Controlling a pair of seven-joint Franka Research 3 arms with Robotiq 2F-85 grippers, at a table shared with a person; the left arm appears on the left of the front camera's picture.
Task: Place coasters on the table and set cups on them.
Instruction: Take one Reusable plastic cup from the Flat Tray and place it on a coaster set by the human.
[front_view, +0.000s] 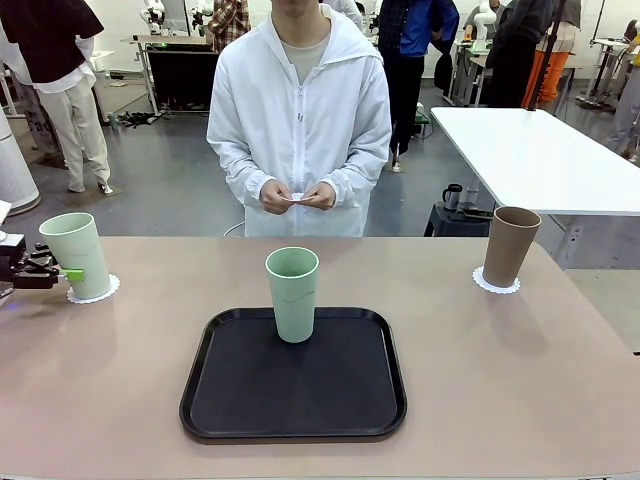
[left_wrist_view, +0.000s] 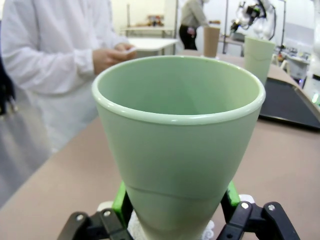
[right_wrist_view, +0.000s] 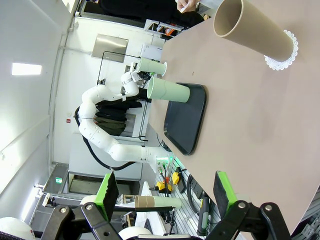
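The left gripper is down at table level with its green pads on either side of the narrow foot of a pale green cup. They sit so close to the wall that I cannot tell whether they are pinching it or have let go. That cup stands upright on a lacy white coaster near the left edge of the beige table, so I'd judge the step to be the release. To do it well, the jaws should spread fully and the arm should draw straight back, low and level. A tall tumbler with a small base tips at a slight knock, and a brushing pad could drag the paper doily askew. The right gripper hangs wide open and empty, well back from the brown cup, which stands on its own coaster at the table's far right. I count three cups, two pale green and one brown. The second green cup waits upright on the one black tray with nothing under it. Two coasters lie on the table. Across it the person's hands hold a small white thing, possibly the third, though it is too small to be sure.
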